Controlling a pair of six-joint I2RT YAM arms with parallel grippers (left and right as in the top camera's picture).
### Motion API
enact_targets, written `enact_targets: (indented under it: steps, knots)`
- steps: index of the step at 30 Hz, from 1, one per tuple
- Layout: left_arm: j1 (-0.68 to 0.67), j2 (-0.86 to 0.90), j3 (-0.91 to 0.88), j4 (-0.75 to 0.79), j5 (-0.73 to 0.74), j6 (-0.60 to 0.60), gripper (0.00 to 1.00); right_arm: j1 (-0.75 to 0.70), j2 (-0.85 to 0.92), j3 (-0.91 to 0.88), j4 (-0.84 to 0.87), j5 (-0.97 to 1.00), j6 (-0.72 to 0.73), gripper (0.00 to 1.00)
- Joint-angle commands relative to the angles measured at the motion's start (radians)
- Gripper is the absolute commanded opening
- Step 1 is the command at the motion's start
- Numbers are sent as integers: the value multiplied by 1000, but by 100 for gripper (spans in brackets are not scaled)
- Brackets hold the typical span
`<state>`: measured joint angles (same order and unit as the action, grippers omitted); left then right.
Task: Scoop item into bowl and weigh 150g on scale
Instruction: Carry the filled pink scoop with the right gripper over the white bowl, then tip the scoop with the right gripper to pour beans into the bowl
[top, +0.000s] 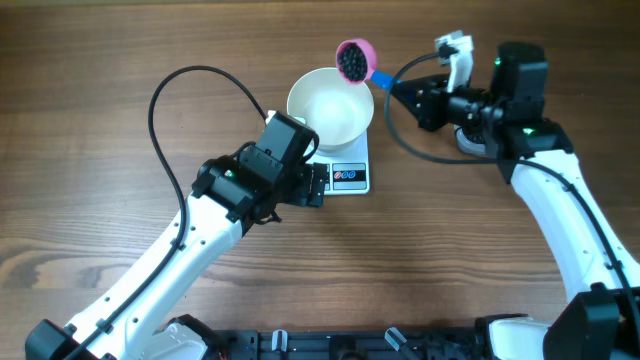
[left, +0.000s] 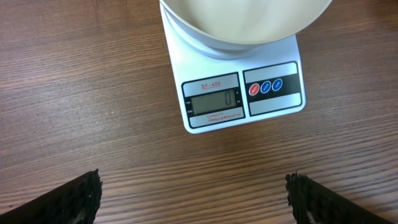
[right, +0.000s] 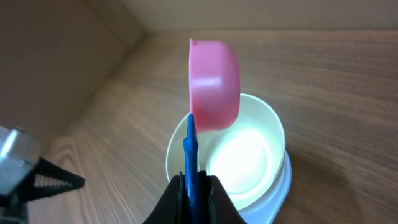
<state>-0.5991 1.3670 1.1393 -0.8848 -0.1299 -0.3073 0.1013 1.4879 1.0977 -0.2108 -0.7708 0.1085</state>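
I see R gripper (right: 193, 186) clenched on blue handle (right: 190, 155) of pink scoop (right: 214, 84), beans (top: 351, 62) inside it, at far rim of bowl (top: 330, 108). Bowl stands on scale (left: 236, 93). L gripper (left: 196, 196) is released, empty, near scale's front.

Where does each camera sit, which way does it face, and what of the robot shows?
Overhead: above the wooden table, looking straight down; left arm, right arm, round white bowl on white digital scale.
Left wrist: on the left arm, angled down at the scale's display; open left fingers at bottom corners.
Right wrist: behind right fingers shut on pink plastic scoop's blue handle, facing the bowl.
Shared: all three show the bowl.
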Motion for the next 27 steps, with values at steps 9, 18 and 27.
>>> enact_targets:
  steps: [9,18,27]
  knots:
    - [8,8,-8,3,5,16,100,119,-19,2,-61,266,-241,4]
    - [8,8,-8,3,5,16,100,167,-21,2,-64,364,-331,4]
    - [8,8,-8,3,5,16,100,233,-46,7,-56,501,-425,4]
